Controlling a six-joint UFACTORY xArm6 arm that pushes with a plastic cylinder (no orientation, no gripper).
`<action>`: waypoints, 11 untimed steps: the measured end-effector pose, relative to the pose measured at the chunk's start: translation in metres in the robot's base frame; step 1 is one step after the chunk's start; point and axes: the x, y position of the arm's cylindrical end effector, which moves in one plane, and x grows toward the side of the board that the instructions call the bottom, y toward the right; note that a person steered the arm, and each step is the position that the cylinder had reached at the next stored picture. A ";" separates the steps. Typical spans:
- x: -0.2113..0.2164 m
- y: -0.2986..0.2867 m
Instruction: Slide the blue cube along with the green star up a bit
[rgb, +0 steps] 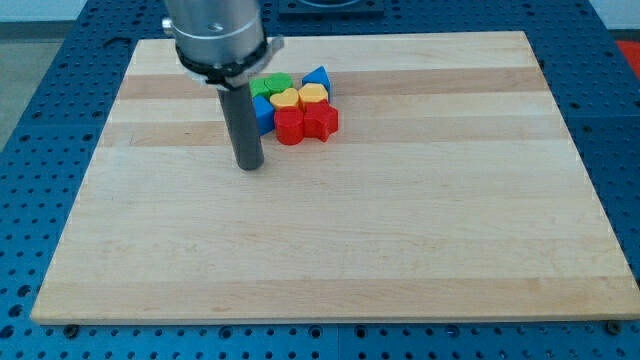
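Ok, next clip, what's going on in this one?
A single robot arm ending in a dark rod is working over a wooden board on a blue perforated table. My tip rests on the board just to the view's left of, and slightly below, a tight cluster of small blocks near the view's top. The blue cube sits closest to the rod, partly hidden behind it, with the green star above it. Two yellow blocks, two red blocks and a blue triangular block are packed alongside.

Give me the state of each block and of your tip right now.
my tip: on the board, at the cluster's left, below the blue cube.
blue cube: partly hidden behind the rod.
green star: flat, cluster's top.
blue triangle: top right.
yellow blocks: middle.
red blocks: bottom, touching.
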 end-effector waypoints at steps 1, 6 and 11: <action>-0.020 0.008; -0.035 -0.007; -0.054 -0.029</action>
